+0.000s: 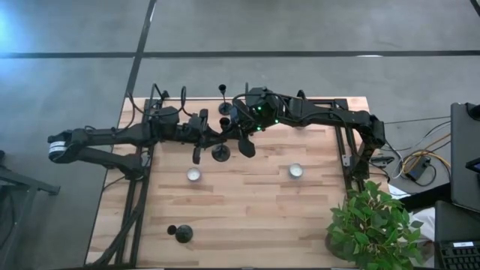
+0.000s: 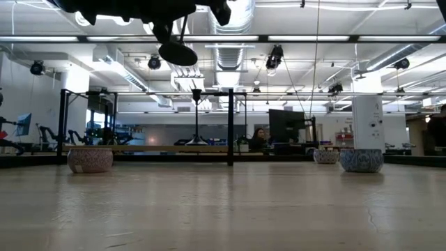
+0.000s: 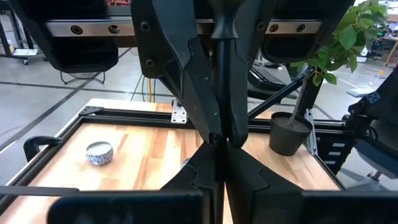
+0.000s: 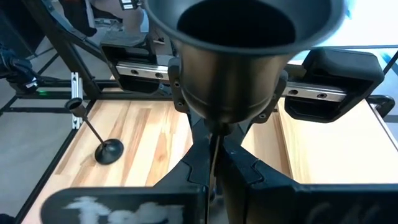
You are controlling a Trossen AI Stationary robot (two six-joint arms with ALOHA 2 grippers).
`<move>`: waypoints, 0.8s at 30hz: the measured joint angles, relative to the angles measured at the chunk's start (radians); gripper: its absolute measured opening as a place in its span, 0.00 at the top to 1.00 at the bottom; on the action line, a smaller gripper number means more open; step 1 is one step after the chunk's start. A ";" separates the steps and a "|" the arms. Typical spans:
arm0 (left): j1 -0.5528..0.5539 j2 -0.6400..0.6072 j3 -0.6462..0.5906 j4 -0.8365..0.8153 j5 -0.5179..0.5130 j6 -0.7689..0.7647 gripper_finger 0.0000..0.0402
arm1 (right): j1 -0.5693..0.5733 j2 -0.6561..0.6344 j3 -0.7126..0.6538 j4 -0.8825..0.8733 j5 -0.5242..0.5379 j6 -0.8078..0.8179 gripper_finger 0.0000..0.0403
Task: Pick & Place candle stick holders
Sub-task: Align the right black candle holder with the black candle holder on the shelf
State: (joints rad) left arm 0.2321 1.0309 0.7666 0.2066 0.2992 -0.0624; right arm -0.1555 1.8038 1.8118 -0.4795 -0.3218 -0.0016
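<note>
One black candle stick holder (image 1: 221,154) is up in the air over the table's middle, between my two grippers. They face each other tip to tip. My left gripper (image 3: 221,177) and my right gripper (image 4: 213,165) are both shut on its thin stem. Its round base shows in the low view (image 2: 178,52) and its candle cup, large, in the right wrist view (image 4: 236,50). A second holder (image 1: 223,101) stands on its base at the far edge. A third (image 1: 180,233) sits near the front left corner. My left gripper pinches the holder's thin stem (image 3: 222,93) between its two fingers, coming level from the table's left. The stem runs on past the fingertips toward the base. The holder is lifted clear of the table. My right gripper pinches the same stem (image 4: 215,142) between its two fingers, just beside the candle cup, coming from the table's right. The cup's open mouth (image 4: 236,28) faces the wrist camera. The holder is clear of the table.
Two small patterned bowls stand on the wood, one left of middle (image 1: 194,175) and one right of middle (image 1: 295,171). A potted plant (image 1: 371,225) stands at the front right corner. Black frame rails (image 1: 346,150) run along the table's sides.
</note>
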 joint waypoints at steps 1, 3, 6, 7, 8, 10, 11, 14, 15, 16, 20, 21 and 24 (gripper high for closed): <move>0.000 0.000 0.000 0.000 0.000 0.000 0.95 | 0.000 0.000 0.000 -0.001 0.003 0.006 0.97; 0.000 0.000 0.000 0.000 -0.001 0.000 0.95 | 0.000 0.000 0.000 0.000 0.011 0.020 0.96; 0.000 0.000 0.000 -0.001 -0.002 0.008 0.95 | 0.000 0.000 0.000 -0.007 0.017 0.028 0.92; 0.000 0.000 0.000 -0.002 -0.002 0.009 0.95 | 0.000 0.000 -0.001 -0.014 0.024 0.027 0.89; 0.000 0.000 0.000 -0.001 -0.002 0.012 0.95 | 0.000 -0.002 -0.002 -0.020 0.029 0.023 0.86; 0.001 -0.002 0.000 -0.001 -0.003 0.017 0.95 | -0.002 -0.005 -0.002 -0.028 0.032 0.023 0.79; 0.001 -0.003 0.000 -0.005 -0.006 0.018 0.95 | -0.005 -0.009 -0.002 -0.047 0.032 0.025 0.76; 0.002 -0.015 0.000 -0.029 -0.038 0.029 0.95 | -0.014 -0.027 -0.002 -0.136 0.033 0.024 0.65; 0.002 -0.021 0.000 -0.038 -0.060 0.036 0.95 | -0.018 -0.035 -0.002 -0.179 0.034 0.021 0.62; 0.002 -0.030 0.000 -0.051 -0.086 0.040 0.95 | -0.022 -0.046 -0.002 -0.227 0.034 0.020 0.60; 0.002 -0.081 -0.001 -0.105 -0.256 0.075 0.95 | -0.039 -0.088 -0.002 -0.437 0.088 0.020 0.53; 0.002 -0.094 -0.001 -0.105 -0.304 0.082 0.95 | -0.040 -0.097 -0.002 -0.490 0.127 0.023 0.52; 0.002 -0.135 -0.001 -0.101 -0.470 0.087 0.95 | -0.040 -0.126 -0.002 -0.604 0.291 0.038 0.52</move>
State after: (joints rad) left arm 0.2337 0.8958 0.7658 0.1059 -0.1712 0.0250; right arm -0.1950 1.6778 1.8097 -1.0839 -0.0313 0.0366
